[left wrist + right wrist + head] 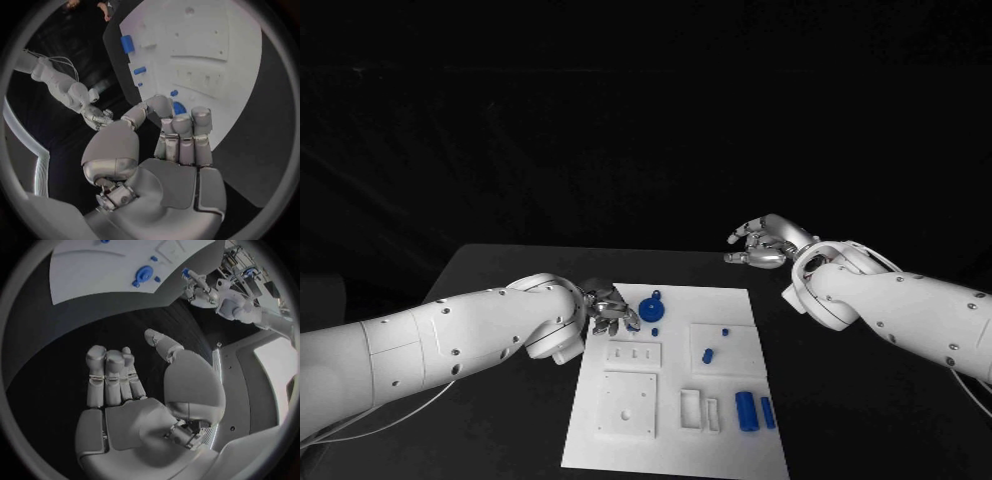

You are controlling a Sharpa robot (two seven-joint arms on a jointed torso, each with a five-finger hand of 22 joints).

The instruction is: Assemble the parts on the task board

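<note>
The white task board [733, 300] lies in the middle of the black table. A round blue part with a knob [652, 309] sits near its far left corner. My left hand [607, 308] hovers at the board's left edge beside that part, fingers bent down, thumb closed toward them, with the round blue part [179, 107] showing just past its fingertips [181, 122]; a small blue peg is in its grip. Small blue pegs [655, 331] [707, 354] lie mid-board, and two blue cylinders [747, 411] lie near the right front. My right hand [764, 245] floats beyond the far right corner, empty, fingers [109, 375] extended.
The board carries raised white blocks and recessed slots [629, 403] toward the front. Bare black table [502, 280] surrounds the board on every side. My right arm [906, 310] stretches along the board's right side.
</note>
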